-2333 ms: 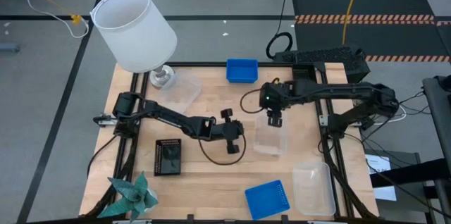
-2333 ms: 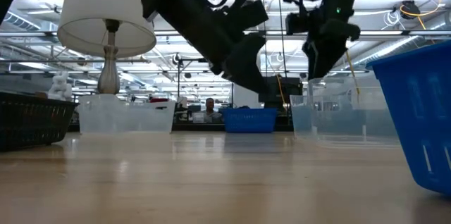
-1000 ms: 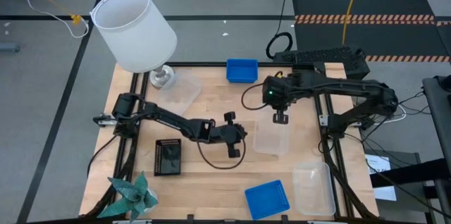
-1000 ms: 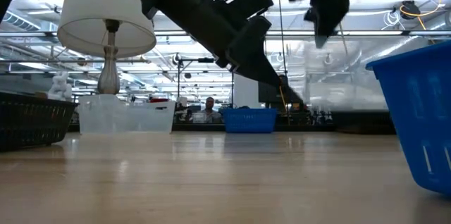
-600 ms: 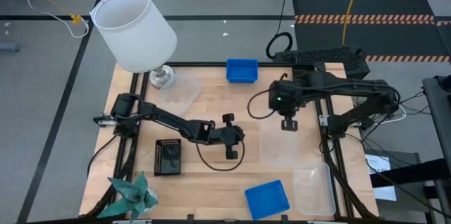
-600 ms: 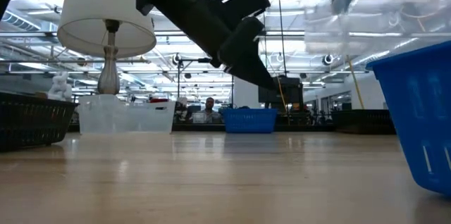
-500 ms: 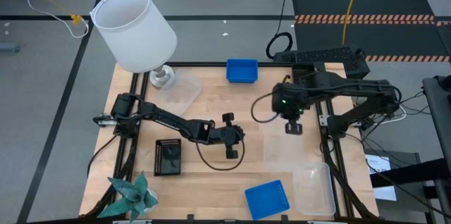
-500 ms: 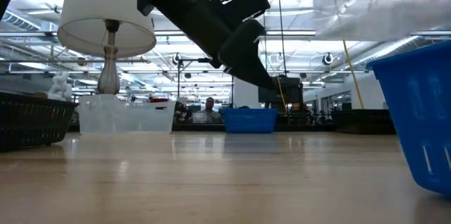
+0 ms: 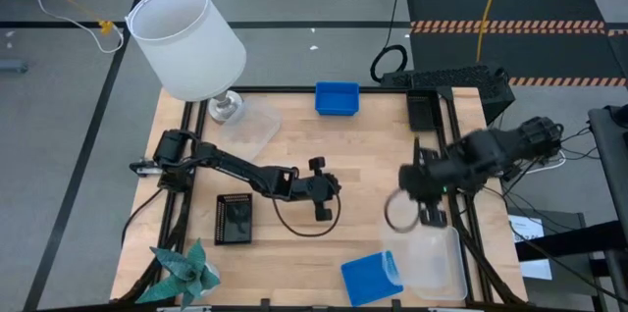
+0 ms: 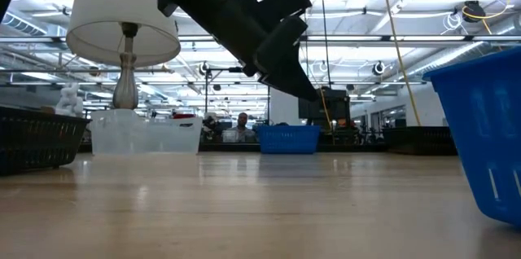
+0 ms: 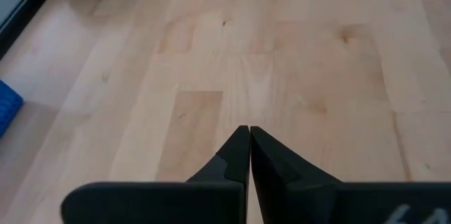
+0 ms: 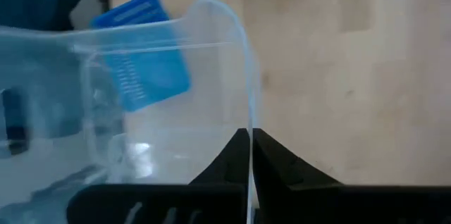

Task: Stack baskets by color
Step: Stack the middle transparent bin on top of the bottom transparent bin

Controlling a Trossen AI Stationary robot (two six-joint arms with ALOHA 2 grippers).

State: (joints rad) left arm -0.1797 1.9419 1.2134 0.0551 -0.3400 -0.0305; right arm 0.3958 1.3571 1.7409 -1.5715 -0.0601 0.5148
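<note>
The right gripper [image 9: 429, 216] hangs over the near right part of the table [image 9: 294, 135], its fingers pinched on the thin wall of a clear basket [image 12: 162, 97] that it holds in the air. In the high view this held basket [image 9: 407, 253] is blurred and sits above another clear basket [image 9: 446, 268] resting at the table's near right corner; whether the two touch cannot be told. Just beside them, toward the middle, lies a blue basket [image 9: 368, 278], which also shows through the clear plastic in the right wrist view. The left gripper [image 9: 321, 212] waits over the middle of the table with its fingers pressed together and nothing between them. A black slotted basket [image 9: 234, 218] lies on the near left part of the table, a second blue basket [image 9: 337, 97] at the far edge, and a third clear basket [image 9: 253, 126] at the far left beside the foot of a white lamp [image 9: 186, 42]. A teal paper plant [image 9: 184, 271] stands at the near left corner.
</note>
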